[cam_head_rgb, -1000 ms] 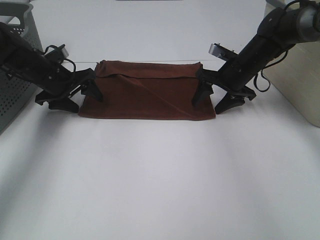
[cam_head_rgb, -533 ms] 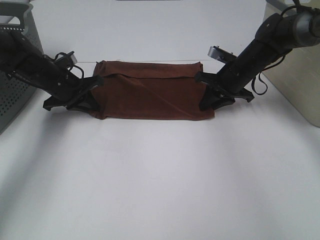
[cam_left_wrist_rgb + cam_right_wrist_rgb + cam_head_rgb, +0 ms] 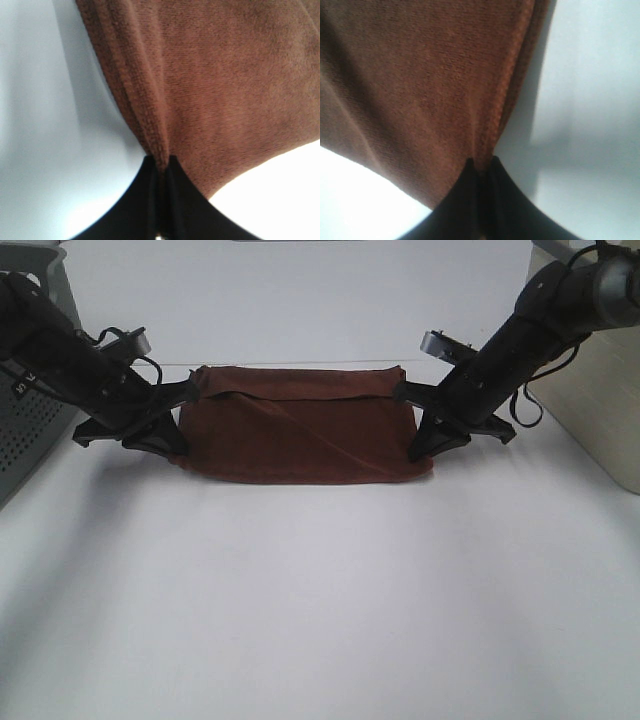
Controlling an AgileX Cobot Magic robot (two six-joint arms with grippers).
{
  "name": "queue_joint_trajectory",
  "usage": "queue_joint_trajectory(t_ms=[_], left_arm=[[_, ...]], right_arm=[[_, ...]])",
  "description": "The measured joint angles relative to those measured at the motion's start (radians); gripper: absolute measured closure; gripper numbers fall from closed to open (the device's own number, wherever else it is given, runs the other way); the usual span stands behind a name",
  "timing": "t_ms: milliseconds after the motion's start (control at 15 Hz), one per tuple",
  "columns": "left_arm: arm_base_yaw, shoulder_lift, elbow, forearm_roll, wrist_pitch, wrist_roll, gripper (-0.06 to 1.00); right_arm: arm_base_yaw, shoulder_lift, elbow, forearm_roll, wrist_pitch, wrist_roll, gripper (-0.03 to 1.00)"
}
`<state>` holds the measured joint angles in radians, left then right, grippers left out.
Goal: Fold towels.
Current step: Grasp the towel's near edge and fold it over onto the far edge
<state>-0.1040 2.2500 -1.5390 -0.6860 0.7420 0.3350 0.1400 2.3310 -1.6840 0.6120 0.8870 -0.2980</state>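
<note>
Now that both have just clamped down, left gripper (image 3: 175, 433) and right gripper (image 3: 425, 440) are pinching the maroon rectangular terry towel (image 3: 300, 435) by its ends, so it's looking fold-ready.

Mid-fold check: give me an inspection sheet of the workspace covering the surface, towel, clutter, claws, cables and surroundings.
Surface: white tabletop, no stains or marks seen.
Job's things: maroon towel, folded into a wide band, with a diagonal crease across the top layer and the far edge lapped over.
Clutter: nothing seen.
Grippers: left claw shut on the towel's left end; right claw shut on its right end; both pinch the hem.
Cables: black loop by the left wrist and black loop under the right arm, both apart from the towel.
Surroundings: grey perforated basket at the left edge, beige bin at the right.
</note>
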Motion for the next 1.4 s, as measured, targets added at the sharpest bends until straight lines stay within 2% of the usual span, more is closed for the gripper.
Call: queue_joint_trajectory(t_ms=[133,267,400,733,1000,1200,1400], left_arm=[[0.000,-0.027,0.003,0.069,0.064,-0.042,0.94],[0.000,-0.078,0.053,0.089,0.090,-0.059,0.94],[0.000,-0.165,0.218,0.091,0.058,-0.062,0.94],[-0.004,-0.253,0.417,0.092,0.007,-0.057,0.94],[-0.004,-0.253,0.369,0.090,-0.016,-0.056,0.94],[-0.004,-0.253,0.263,0.091,-0.050,-0.122,0.94],[-0.004,-0.238,0.170,0.095,-0.099,-0.140,0.94]], right_arm=[[-0.001,-0.064,0.073,-0.004,-0.002,0.000,0.97],[-0.001,-0.116,0.177,-0.005,-0.020,-0.002,0.97],[-0.001,-0.168,0.282,-0.005,-0.050,-0.012,0.97],[0.005,-0.267,0.450,0.040,-0.053,-0.064,0.97],[0.010,-0.275,0.438,0.052,-0.056,-0.094,0.97],[0.010,-0.271,0.326,0.044,-0.057,-0.096,0.97],[0.010,-0.201,0.143,0.043,-0.033,-0.092,0.97]])
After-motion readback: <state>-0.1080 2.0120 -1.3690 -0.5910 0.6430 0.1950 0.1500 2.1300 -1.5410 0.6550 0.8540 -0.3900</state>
